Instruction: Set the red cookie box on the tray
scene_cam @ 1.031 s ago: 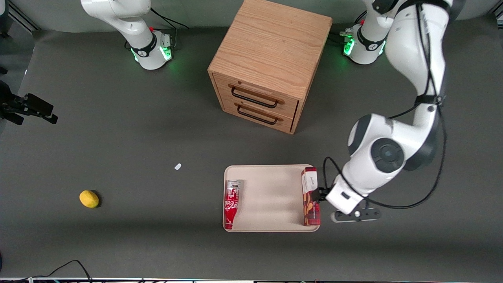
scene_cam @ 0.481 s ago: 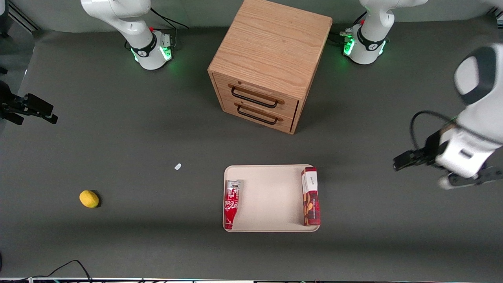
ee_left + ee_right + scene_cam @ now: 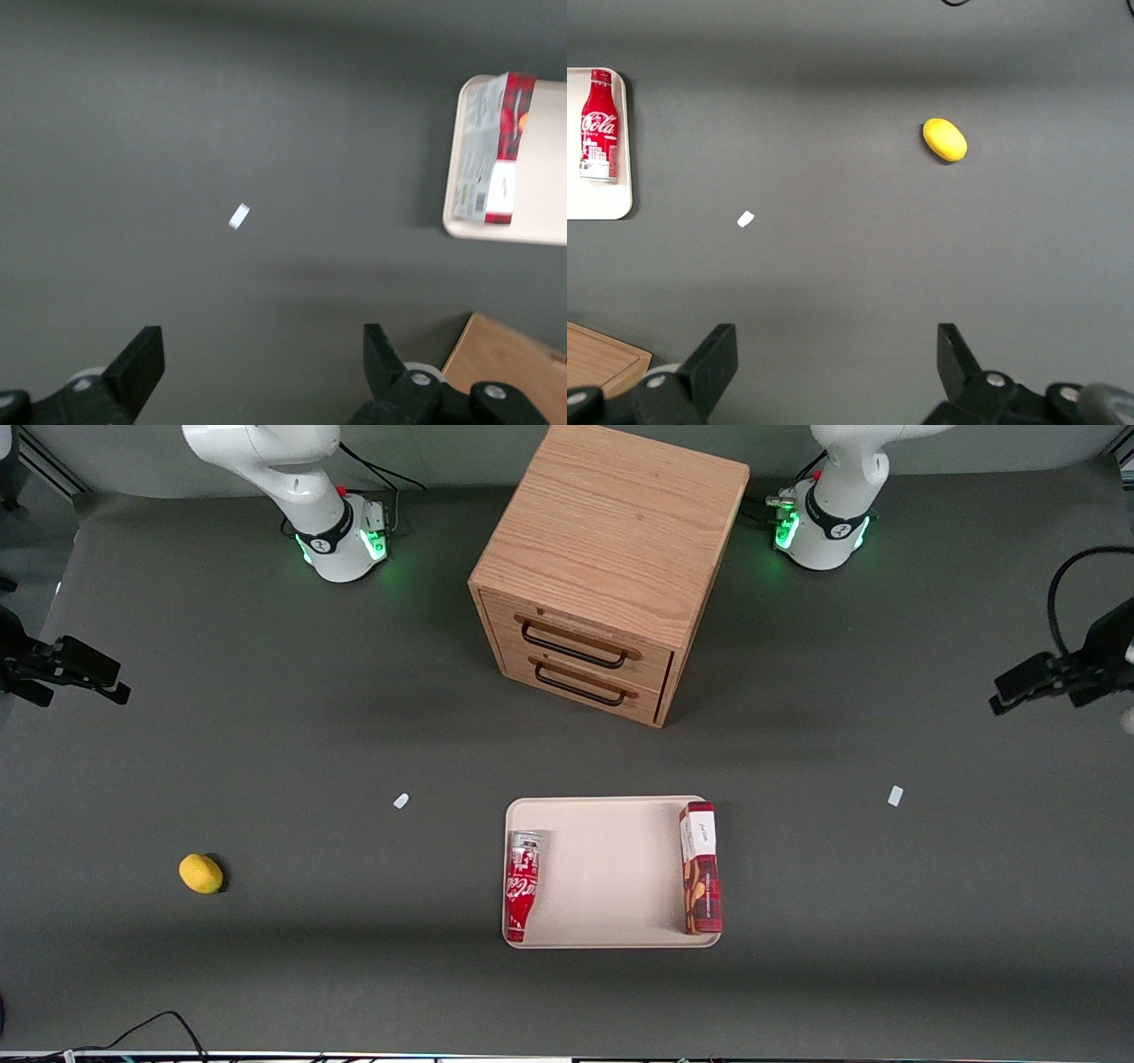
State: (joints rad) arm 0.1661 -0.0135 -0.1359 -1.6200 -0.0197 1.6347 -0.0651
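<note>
Red cookie box [image 3: 700,868] lying on the cream tray [image 3: 611,815] along its edge, gripper [image 3: 1019,691] spread wide, empty, well apart from the tray toward the working arm's end of the table.

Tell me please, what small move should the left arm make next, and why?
Probably none but parking: the red cookie box lies inside the tray along one rim, beside nothing it touches. The end effector is open, empty, and far off toward the working arm's end of the table.

Dark-red box [image 3: 701,868] with white end and tan cookies; cream tray [image 3: 611,824]; red-and-white can [image 3: 522,884]; yellow lemon [image 3: 201,873]; black tool [image 3: 1019,689]; grey desk [image 3: 266,735].
</note>
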